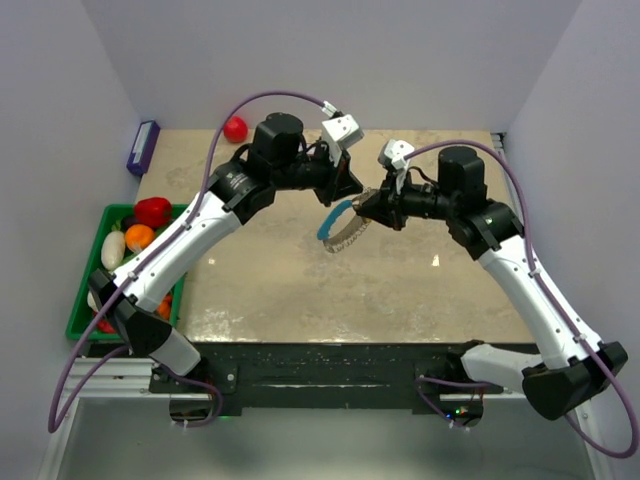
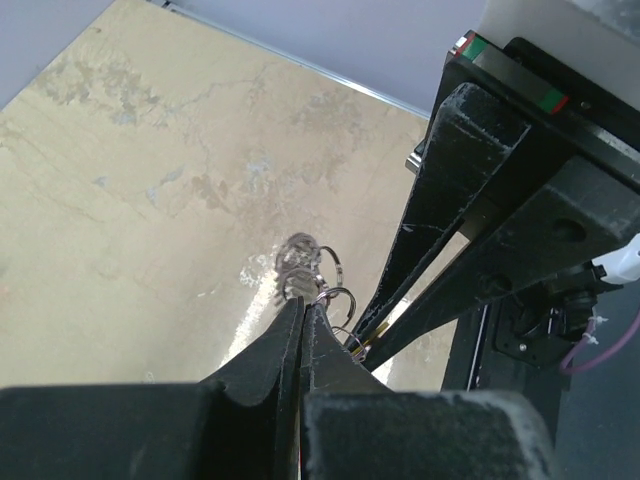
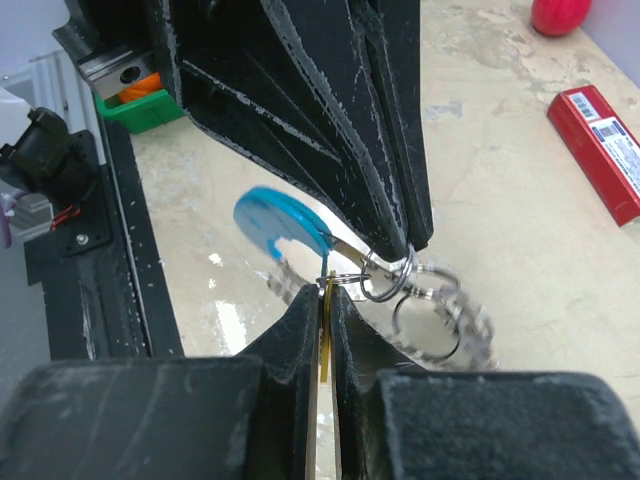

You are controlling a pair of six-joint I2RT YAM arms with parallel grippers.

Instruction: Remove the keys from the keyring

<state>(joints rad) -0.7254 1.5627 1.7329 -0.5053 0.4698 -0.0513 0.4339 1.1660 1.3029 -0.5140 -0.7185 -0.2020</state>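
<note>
KEY — tiny brass-yellow metal key (image 3: 325, 345), edge-on at the near side of the floppy silvery chain-link keyring with light-blue curved segment (image 3: 278, 222), long axis along the right gripper's (image 3: 325, 302) pinching jaws | LEFT — left gripper (image 2: 302, 308) clamped on keyring's far rings (proper tug-of-war!) | BELOW — beige table (image 1: 300, 290) under lifted keyring | NEXT — right arm nearer; key wants drawing straight back from keyring.

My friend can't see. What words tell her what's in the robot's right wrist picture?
The right gripper pinches a thin brass-yellow key above a beige table. From above, the left gripper is shut on the keyring, silvery loops with a bright blue curved piece. A red box lies at the right, a red ball farther back.
</note>
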